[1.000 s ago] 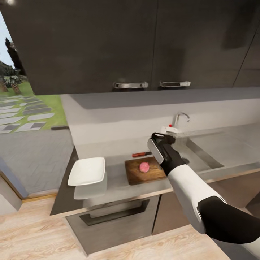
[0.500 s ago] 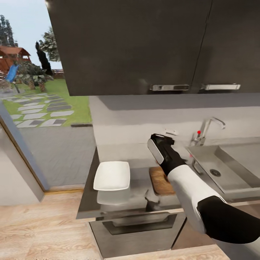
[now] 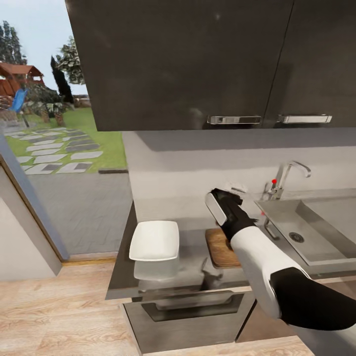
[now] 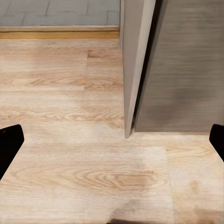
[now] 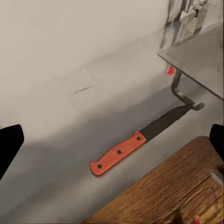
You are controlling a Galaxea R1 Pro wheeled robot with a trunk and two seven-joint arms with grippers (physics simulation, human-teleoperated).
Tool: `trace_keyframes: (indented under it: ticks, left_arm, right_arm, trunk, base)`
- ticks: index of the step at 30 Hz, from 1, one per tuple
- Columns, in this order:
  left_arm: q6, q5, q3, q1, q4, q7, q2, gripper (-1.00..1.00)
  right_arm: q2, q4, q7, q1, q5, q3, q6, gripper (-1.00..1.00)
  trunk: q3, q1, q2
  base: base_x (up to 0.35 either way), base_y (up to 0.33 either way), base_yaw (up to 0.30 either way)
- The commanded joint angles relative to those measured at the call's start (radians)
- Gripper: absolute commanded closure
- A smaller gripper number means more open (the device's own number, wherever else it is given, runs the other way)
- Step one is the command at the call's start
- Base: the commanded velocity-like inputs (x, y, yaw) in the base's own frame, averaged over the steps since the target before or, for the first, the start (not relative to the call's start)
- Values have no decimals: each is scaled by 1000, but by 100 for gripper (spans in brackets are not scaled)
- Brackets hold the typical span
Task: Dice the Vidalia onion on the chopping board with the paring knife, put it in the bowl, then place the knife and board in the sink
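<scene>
Black fingertips spread wide, the right gripper [image 3: 228, 194] hangs empty above the worktop [image 3: 190, 252].
Under it the knife [image 5: 140, 141] lies flat on the grey surface, red handle, dark blade, just beside the board [image 5: 177, 191] and apart from its edge. The board [image 3: 217, 247] sits between the white bowl [image 3: 155, 240] and the sink [image 3: 316, 232], partly behind the arm. The left gripper [image 4: 112, 140] is open too, over pale wood floor [image 4: 70, 154] by a cabinet corner [image 4: 135, 65].
</scene>
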Motion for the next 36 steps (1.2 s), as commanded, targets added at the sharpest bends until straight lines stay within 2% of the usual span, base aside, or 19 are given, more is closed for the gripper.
trace_keyframes:
  ticks: [1, 6, 20, 24, 27, 28, 30, 36]
  left_arm:
    - [-1, 5, -2, 0, -1, 2, 0, -100]
    - [-1, 5, -2, 0, -2, 2, 0, -100]
    - [0, 5, -1, 0, -1, 3, 0, -100]
    - [0, 5, -2, 0, -1, 3, 0, -100]
    - [0, 5, -2, 0, 0, 3, 0, -100]
    - [0, 5, -2, 0, 0, 3, 0, -100]
    - [-1, 5, -2, 0, -1, 3, 0, -100]
    - [-1, 5, -2, 0, -3, 3, 0, -100]
  right_arm:
    - [0, 7, -7, -1, -3, -4, 0, -100]
    - [0, 36, -16, -1, -4, -27, -38, -100]
    - [0, 46, -33, -1, -6, -32, -43, -100]
    - [0, 65, -46, -1, -7, -34, -43, -100]
    - [0, 95, -49, -1, -18, -48, -44, -100]
    - [0, 115, -50, -1, -42, -77, -45, -100]
    - [0, 138, -52, -1, -62, -101, -45, -100]
    - [0, 183, -52, -1, -71, -111, -46, -100]
  trunk:
    - [-2, 1, -2]
    - [-2, 1, -2]
    - [-2, 1, -2]
    - [-2, 1, -2]
    - [-2, 1, -2]
    - [-2, 1, -2]
    - [-2, 1, -2]
    - [-2, 1, -2]
  base:
    - [0, 0, 0]
    - [114, 0, 0]
    - [315, 20, 0]
    - [124, 5, 0]
    - [27, 1, 0]
    - [6, 0, 0]
    - [3, 0, 0]
    - [0, 0, 0]
